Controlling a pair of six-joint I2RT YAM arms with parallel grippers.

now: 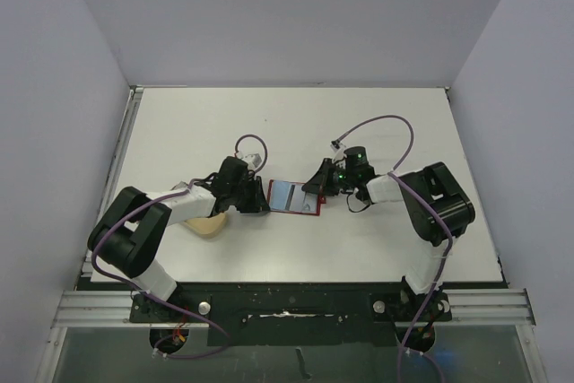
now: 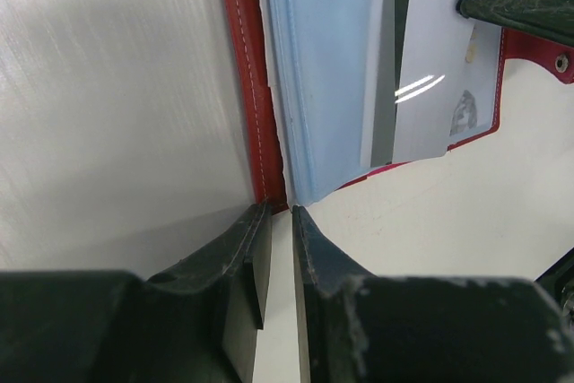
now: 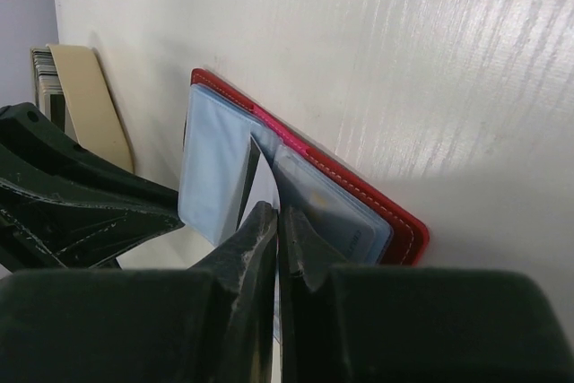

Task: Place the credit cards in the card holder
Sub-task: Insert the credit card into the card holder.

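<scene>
Spotted the card holder [image 1: 289, 195] lying open around the middle of the table [image 1: 269, 123]. Caught the left gripper [image 2: 278, 220] clamped down on its red edge. Saw the right gripper [image 3: 278, 219] pinched tight on a credit card [image 2: 430, 69], angled onto the holder's pale blue sleeves [image 2: 323, 69]. Also noticed a tan dish [image 1: 206, 226] near the holder, tucked under the left arm [image 1: 170, 196].

No lettering, number or brand can be read in any view. The pale credit card [image 2: 421, 87] lying on the open red card holder [image 2: 244, 87] carries a small grey emblem near one corner and a dark stripe, but the emblem is too blurred to make out.
</scene>
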